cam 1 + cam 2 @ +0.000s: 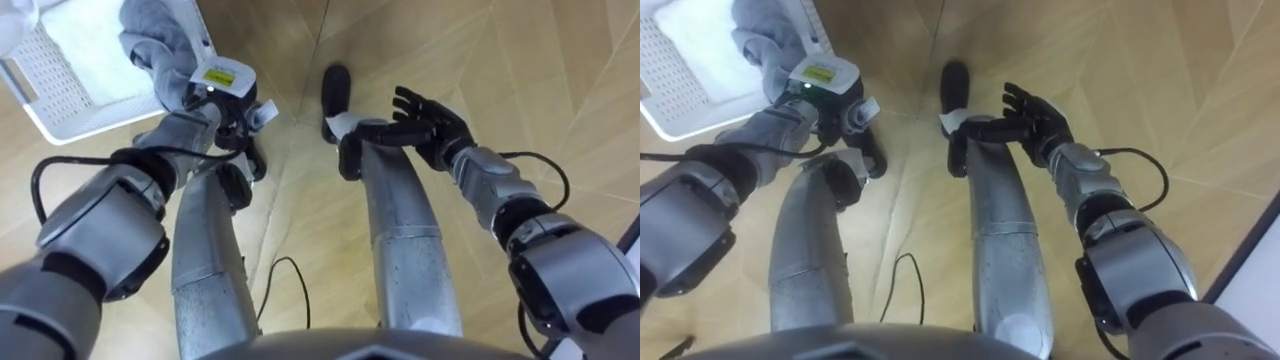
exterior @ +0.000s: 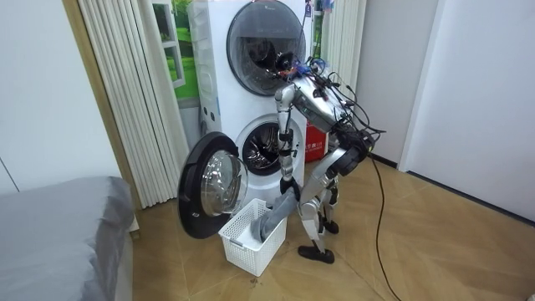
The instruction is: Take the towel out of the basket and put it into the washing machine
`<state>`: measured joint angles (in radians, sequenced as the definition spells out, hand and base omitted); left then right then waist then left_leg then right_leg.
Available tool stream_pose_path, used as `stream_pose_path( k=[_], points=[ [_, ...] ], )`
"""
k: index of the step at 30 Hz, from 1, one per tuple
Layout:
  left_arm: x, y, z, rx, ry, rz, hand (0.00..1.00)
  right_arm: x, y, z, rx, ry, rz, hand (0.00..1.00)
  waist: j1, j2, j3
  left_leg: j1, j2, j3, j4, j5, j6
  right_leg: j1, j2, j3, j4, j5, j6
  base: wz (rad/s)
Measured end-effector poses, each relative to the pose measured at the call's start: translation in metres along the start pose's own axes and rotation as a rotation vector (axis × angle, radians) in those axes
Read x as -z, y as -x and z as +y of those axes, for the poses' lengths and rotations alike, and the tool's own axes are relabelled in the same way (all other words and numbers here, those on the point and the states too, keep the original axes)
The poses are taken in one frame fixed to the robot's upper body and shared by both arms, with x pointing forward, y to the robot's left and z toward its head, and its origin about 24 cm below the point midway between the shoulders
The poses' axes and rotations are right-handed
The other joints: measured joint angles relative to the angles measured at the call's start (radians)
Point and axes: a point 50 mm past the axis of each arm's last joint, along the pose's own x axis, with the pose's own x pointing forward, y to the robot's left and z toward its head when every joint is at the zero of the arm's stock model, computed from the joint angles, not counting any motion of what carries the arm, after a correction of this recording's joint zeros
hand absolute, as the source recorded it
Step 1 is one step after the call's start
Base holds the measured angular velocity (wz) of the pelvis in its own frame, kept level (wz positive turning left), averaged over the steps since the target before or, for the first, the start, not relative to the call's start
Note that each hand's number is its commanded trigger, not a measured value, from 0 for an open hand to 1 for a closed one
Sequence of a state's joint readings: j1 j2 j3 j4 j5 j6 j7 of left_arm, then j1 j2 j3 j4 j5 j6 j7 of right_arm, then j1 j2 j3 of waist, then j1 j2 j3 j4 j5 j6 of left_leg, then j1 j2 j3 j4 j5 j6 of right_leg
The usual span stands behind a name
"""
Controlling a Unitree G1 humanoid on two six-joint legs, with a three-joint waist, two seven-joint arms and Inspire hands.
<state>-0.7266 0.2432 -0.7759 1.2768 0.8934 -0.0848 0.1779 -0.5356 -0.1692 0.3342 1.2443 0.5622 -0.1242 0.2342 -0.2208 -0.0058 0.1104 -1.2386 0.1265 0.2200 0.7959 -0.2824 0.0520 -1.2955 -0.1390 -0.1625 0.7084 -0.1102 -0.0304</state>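
A grey towel (image 1: 158, 40) rises out of the white laundry basket (image 1: 55, 95) at the upper left. My left hand (image 1: 213, 88) is curled round its lower end, just right of the basket's rim. My right hand (image 1: 428, 118) hangs open above my right knee and holds nothing. In the room view I stand bent forward over the basket (image 2: 249, 241), left arm reaching down to the towel (image 2: 272, 219), which drapes over the rim. The washing machine (image 2: 264, 149) is right behind the basket, its round door (image 2: 212, 186) swung open toward the room view's left.
A second drum (image 2: 264, 38) is stacked above the open one. A bed with a grey cover (image 2: 58, 230) fills the room view's lower left, with a pale curtain (image 2: 125, 92) behind it. Wooden floor spreads to the room view's right.
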Motion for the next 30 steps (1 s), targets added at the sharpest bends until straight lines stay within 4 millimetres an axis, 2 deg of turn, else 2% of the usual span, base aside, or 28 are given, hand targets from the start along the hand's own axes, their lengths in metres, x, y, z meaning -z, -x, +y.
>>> stream_pose_path(
  k=[6, 9, 12, 15, 20, 26, 30],
  points=[
    [-0.002, 0.000, 0.000, -0.015, 0.011, -0.002, 1.00, -0.001, 0.000, 0.000, 0.009, -0.008, -0.013, 0.00, -0.005, -0.002, -0.0007, 0.012, -0.001, 0.005, 0.002, -0.001, 0.002, 0.013, -0.003, 0.000, 0.001, -0.002, 0.003, 0.00],
    [-0.004, 0.001, -0.005, -0.032, 0.043, -0.008, 1.00, 0.002, 0.001, 0.000, 0.013, 0.040, 0.005, 0.00, -0.004, -0.003, -0.0012, 0.056, -0.003, 0.011, 0.004, -0.001, 0.002, 0.052, -0.003, 0.001, 0.000, -0.005, 0.003, 0.00],
    [-0.007, 0.003, -0.007, -0.068, 0.103, -0.021, 1.00, 0.008, 0.002, 0.001, 0.010, 0.078, 0.021, 0.00, -0.005, -0.003, -0.0012, 0.107, 0.000, 0.007, -0.004, -0.001, 0.001, 0.111, 0.001, -0.007, -0.017, -0.005, 0.003, 0.00],
    [-0.018, 0.005, -0.014, -0.102, 0.191, -0.055, 1.00, 0.024, 0.007, -0.002, 0.018, 0.110, 0.061, 0.00, 0.003, -0.003, -0.0011, 0.207, 0.001, 0.012, -0.034, -0.005, 0.001, 0.209, 0.003, -0.006, -0.042, -0.003, 0.007, -0.01],
    [-0.025, 0.005, -0.009, -0.183, 0.352, -0.065, 1.00, 0.042, 0.013, -0.003, 0.024, 0.119, 0.105, 0.00, 0.004, -0.002, -0.0004, 0.327, 0.001, 0.017, -0.074, -0.005, 0.001, 0.332, 0.003, -0.015, -0.080, 0.000, 0.012, -0.01],
    [-0.028, 0.006, 0.015, -0.364, 0.617, -0.063, 1.00, 0.047, 0.015, -0.004, 0.047, 0.140, 0.104, 0.00, 0.060, 0.009, 0.0002, 0.410, 0.000, 0.020, -0.109, -0.004, 0.000, 0.415, 0.002, -0.028, -0.114, 0.002, 0.017, -0.02],
    [-0.034, 0.008, 0.019, -0.413, 0.840, -0.067, 1.00, 0.043, 0.014, 0.000, 0.022, 0.212, 0.088, 0.00, 0.090, 0.013, -0.0019, 0.448, -0.003, 0.027, -0.129, -0.003, -0.001, 0.446, 0.000, -0.029, -0.122, 0.000, 0.022, 0.02]
  ],
)
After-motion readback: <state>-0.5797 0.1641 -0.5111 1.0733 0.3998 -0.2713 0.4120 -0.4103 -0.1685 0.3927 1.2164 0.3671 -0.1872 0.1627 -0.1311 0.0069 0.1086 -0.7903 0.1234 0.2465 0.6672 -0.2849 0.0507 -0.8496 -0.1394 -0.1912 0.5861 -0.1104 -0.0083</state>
